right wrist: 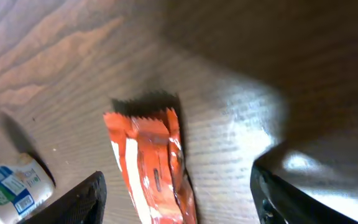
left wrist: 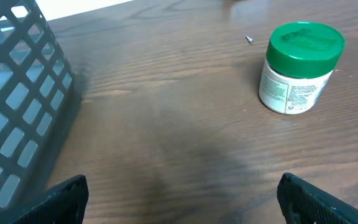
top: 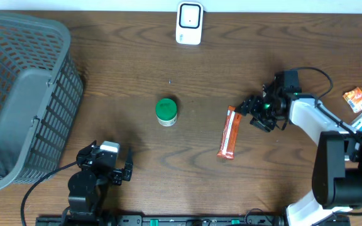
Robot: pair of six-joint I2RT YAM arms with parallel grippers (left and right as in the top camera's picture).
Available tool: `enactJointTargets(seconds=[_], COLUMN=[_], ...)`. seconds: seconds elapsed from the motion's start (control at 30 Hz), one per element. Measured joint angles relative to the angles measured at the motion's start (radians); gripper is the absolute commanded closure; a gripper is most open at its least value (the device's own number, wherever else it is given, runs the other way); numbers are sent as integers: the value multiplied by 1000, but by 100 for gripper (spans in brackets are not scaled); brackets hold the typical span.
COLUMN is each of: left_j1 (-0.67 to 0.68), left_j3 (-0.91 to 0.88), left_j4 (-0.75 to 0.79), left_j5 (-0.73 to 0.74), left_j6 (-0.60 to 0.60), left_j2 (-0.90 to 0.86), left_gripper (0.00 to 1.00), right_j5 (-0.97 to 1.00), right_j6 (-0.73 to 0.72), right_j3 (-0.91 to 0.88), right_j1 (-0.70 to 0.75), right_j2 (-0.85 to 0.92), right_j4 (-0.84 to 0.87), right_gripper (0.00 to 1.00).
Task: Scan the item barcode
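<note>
Right of centre, the right hand (top: 254,113) hovers spread beside the orange snack bar's (top: 229,133) upper end, seemingly lined up to pinch it.

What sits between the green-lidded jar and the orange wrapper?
Nothing; only bare tabletop separates the green-lidded jar from the orange wrapper, clearest in the overhead view.
</note>
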State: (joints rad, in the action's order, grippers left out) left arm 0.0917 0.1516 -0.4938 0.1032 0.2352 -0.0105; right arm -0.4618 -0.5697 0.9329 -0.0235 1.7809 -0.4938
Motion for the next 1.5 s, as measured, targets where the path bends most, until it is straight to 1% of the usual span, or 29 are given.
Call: enactJointTargets(seconds=[0.13, 0.27, 0.5, 0.77, 0.87, 0.93, 1.03, 1.07, 1.1, 1.17, 1.2, 1.27, 1.3, 1.5], left_j1=[0, 0, 0, 0, 0, 0, 0, 0, 0, 0, 0, 0, 0, 0], left_j3=[0, 0, 0, 0, 0, 0, 0, 0, 0, 0, 0, 0, 0, 0], left_j4=[0, 0, 0, 0, 0, 0, 0, 0, 0, 0, 0, 0, 0, 0], left_j5=[0, 0, 0, 0, 0, 0, 0, 0, 0, 0, 0, 0, 0, 0], left_j6=[0, 0, 0, 0, 0, 0, 0, 0, 0, 0, 0, 0, 0, 0], left_j2=[0, 0, 0, 0, 0, 0, 0, 0, 0, 0, 0, 0, 0, 0], left_gripper=[2, 2, 2, 2, 2, 2, 2, 2, 2, 2, 2, 2, 2, 2], right_j5=[-21, -31, 37, 231, 300, 328, 355, 362, 369, 390, 397, 388, 374, 291], right_j6=[3, 17, 19, 9, 0, -2, -5, -7, -7, -11, -16, -19, -21, -35], right_j3=[-59, -79, -79, -76, -76, -76, -72, -71, -66, -61, -59, -53, -51, -48], right_j1=[0, -1, -45, -167, -206, -220, -229, -230, -230, -230, -229, -229, -229, -229], right_j2=[-32, -47, -58, -74, -74, -74, -64, -61, -55, -43, -39, -21, -14, 2], right_j4=[50, 77, 79, 74, 74, 74, 69, 68, 61, 56, 58, 86, 98, 143], right_gripper=[19, 13, 13, 10, 11, 14, 20, 26, 37, 67, 80, 96, 99, 99])
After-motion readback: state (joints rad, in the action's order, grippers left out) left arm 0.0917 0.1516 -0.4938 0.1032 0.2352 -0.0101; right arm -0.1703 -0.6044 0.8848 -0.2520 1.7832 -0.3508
